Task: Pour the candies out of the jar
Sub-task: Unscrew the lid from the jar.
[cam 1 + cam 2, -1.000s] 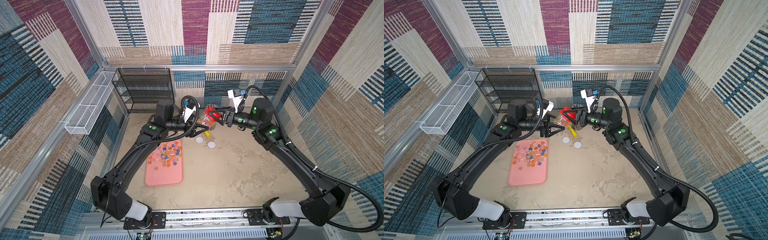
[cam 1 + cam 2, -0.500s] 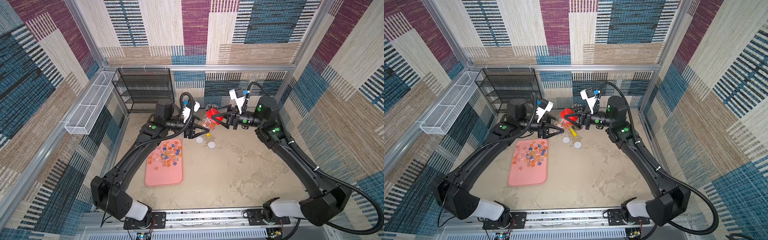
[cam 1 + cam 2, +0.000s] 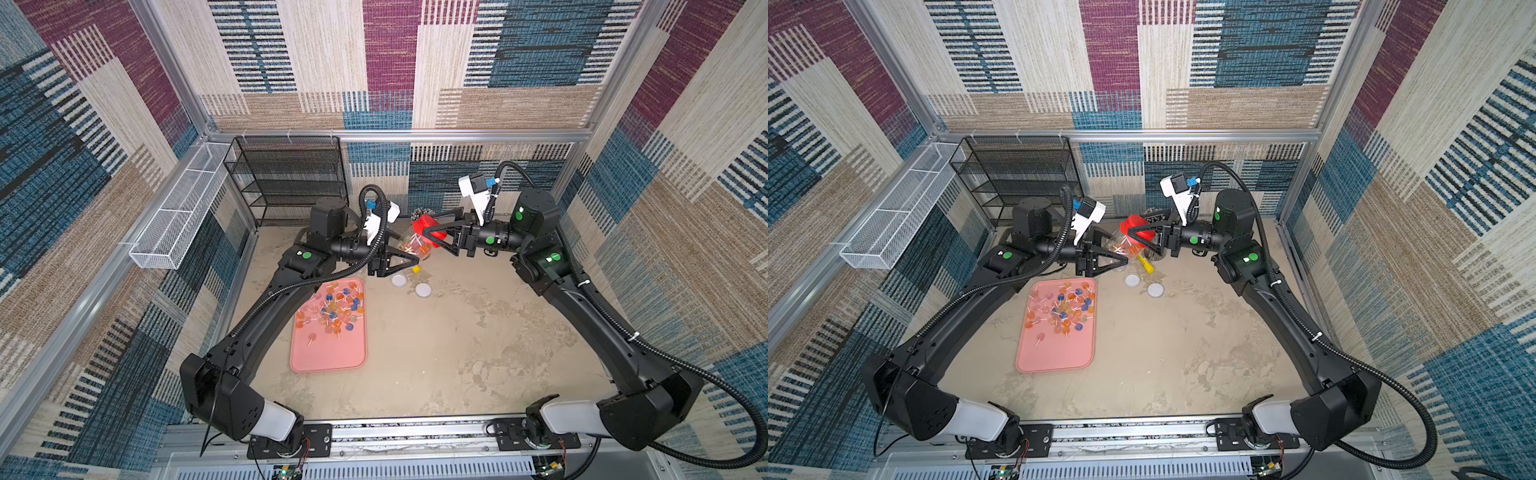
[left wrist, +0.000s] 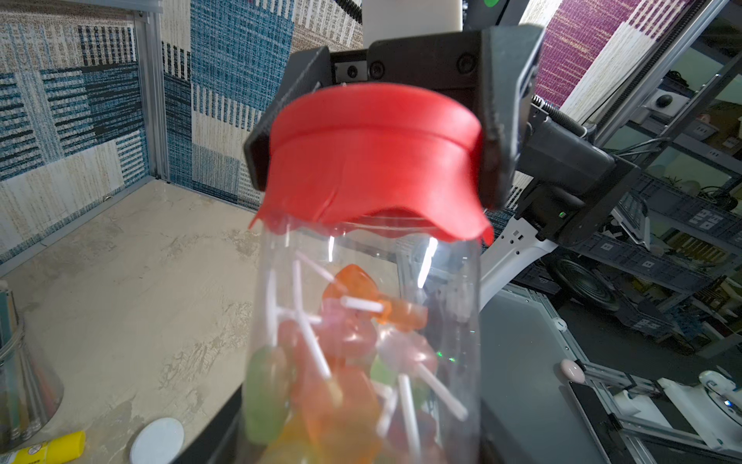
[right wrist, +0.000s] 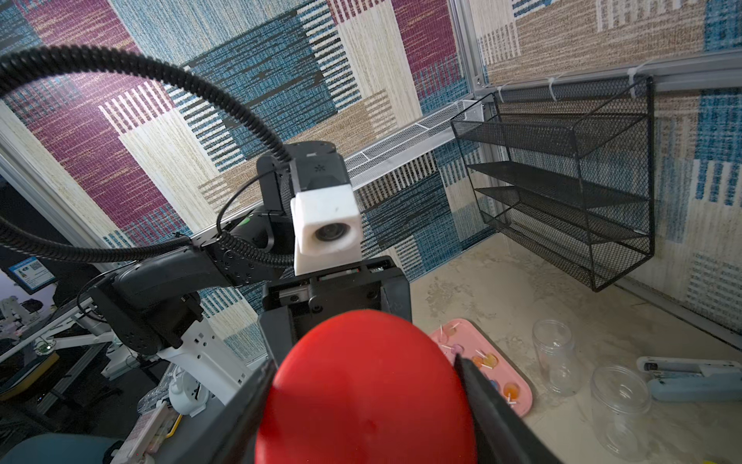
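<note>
A mottled beige tabletop (image 3: pixel 457 353) sat within patchwork walls (image 3: pixel 374 62). The left gripper (image 3: pixel 409 253) clasped the jar (image 4: pixel 361 341); the right gripper (image 3: pixel 430 227) pinched its red lid (image 4: pixel 373 160).

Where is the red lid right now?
In both top views the red lid is near the back wall, on the clear jar, pinched by the right gripper, beyond the pink tray.
</note>
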`<state>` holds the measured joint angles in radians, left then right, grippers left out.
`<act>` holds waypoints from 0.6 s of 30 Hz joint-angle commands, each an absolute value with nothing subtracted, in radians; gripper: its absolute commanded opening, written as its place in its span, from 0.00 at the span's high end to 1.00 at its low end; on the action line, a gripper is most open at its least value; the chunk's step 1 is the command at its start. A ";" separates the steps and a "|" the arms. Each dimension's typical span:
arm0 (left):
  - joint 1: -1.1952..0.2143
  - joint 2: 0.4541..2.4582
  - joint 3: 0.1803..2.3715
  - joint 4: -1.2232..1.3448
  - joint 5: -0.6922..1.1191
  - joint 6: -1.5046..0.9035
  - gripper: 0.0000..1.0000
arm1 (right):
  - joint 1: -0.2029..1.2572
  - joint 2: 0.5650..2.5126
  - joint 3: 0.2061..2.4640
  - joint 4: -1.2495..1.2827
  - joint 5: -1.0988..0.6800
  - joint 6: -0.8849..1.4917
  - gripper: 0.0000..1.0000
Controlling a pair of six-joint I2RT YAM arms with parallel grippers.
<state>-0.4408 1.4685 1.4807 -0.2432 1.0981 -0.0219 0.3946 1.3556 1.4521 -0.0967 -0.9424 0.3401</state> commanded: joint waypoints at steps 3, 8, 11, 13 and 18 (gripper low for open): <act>-0.441 1.452 1.468 -0.226 1.114 0.016 1.00 | 0.366 1.359 1.485 -0.137 -1.004 0.289 0.44; -0.439 1.454 1.472 -0.236 1.123 0.021 1.00 | 0.356 1.366 1.499 -0.138 -1.023 0.271 0.45; -0.439 1.456 1.475 -0.241 1.121 0.023 1.00 | 0.353 1.368 1.500 -0.135 -1.011 0.272 0.45; -0.439 1.455 1.473 -0.246 1.109 0.030 1.00 | 0.350 1.360 1.492 -0.126 -0.988 0.277 0.45; -0.438 1.441 1.421 -0.250 1.032 0.051 1.00 | 0.334 1.324 1.444 -0.135 -0.866 0.274 0.45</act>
